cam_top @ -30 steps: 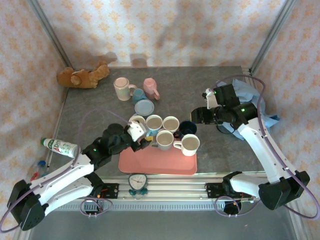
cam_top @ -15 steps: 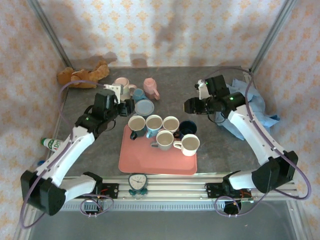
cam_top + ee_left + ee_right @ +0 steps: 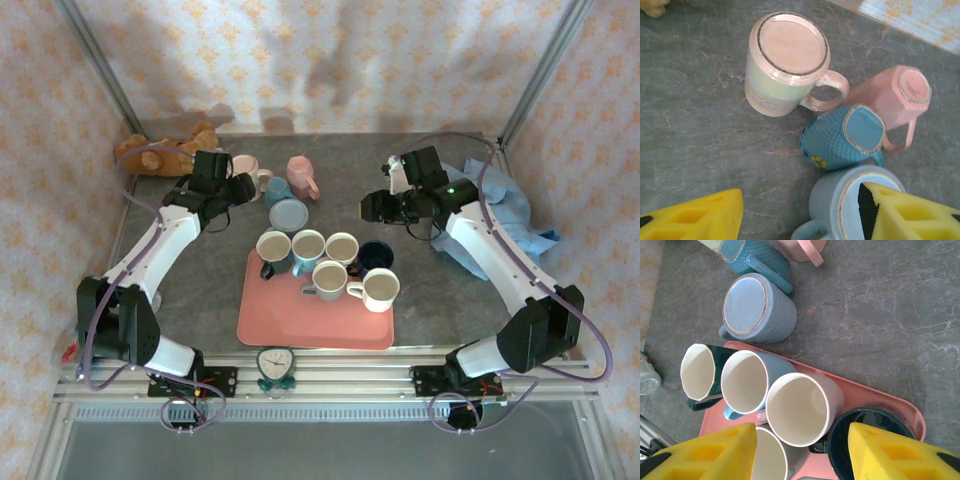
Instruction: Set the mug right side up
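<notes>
four mugs stand base-up in a tight cluster on the grey table [image 3: 440, 300], left of centre in the upper half of the top view: a cream mug [image 3: 245, 164], a pink mug [image 3: 300, 174], a dotted blue mug [image 3: 277, 189] and, nearest the tray, a ribbed pale blue mug [image 3: 288, 214]. which of them is the one to be turned cannot be told. the left gripper [image 3: 248, 188] hangs just left of this cluster. in the left wrist view its yellow fingers [image 3: 695, 220] sit in the two lower corners, spread wide with nothing between them. the cream mug is at the upper centre of that view, the pink mug at the right and the dotted blue mug in the middle. the ribbed mug is at the bottom, partly behind the right-hand finger. whether that finger touches it cannot be told. the right gripper [image 3: 368, 208] hangs right of centre in the top view, above the far edge of the pink tray [image 3: 300, 325]. it is open too, holding nothing. the right wrist view looks down between its fingers at upright mugs on the tray. six mugs stand mouth-up there, in the middle of the top view. a teddy bear [image 3: 160, 152] lies at the upper left and a blue cloth [image 3: 520, 215] at the right.
</notes>
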`<action>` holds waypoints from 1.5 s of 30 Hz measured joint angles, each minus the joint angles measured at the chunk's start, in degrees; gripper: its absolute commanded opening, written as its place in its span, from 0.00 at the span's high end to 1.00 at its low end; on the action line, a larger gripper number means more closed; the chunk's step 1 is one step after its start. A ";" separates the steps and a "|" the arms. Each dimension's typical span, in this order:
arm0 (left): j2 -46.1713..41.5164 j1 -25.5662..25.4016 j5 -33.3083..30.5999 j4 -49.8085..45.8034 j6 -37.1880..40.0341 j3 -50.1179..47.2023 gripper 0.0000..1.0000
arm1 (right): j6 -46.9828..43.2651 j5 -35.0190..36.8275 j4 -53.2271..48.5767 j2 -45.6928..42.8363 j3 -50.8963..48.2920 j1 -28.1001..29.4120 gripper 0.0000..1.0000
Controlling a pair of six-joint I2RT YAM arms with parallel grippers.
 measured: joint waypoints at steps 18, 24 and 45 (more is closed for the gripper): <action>17.51 -0.15 3.39 10.71 -14.49 6.88 0.96 | 2.80 0.02 1.03 2.08 1.57 0.02 0.48; 22.38 -0.13 2.12 12.72 -15.80 9.97 1.00 | 3.02 0.04 1.18 2.47 1.90 0.02 0.48; 26.86 6.69 -4.70 13.60 -16.90 13.49 1.00 | 3.37 0.74 0.70 6.32 4.81 0.02 0.48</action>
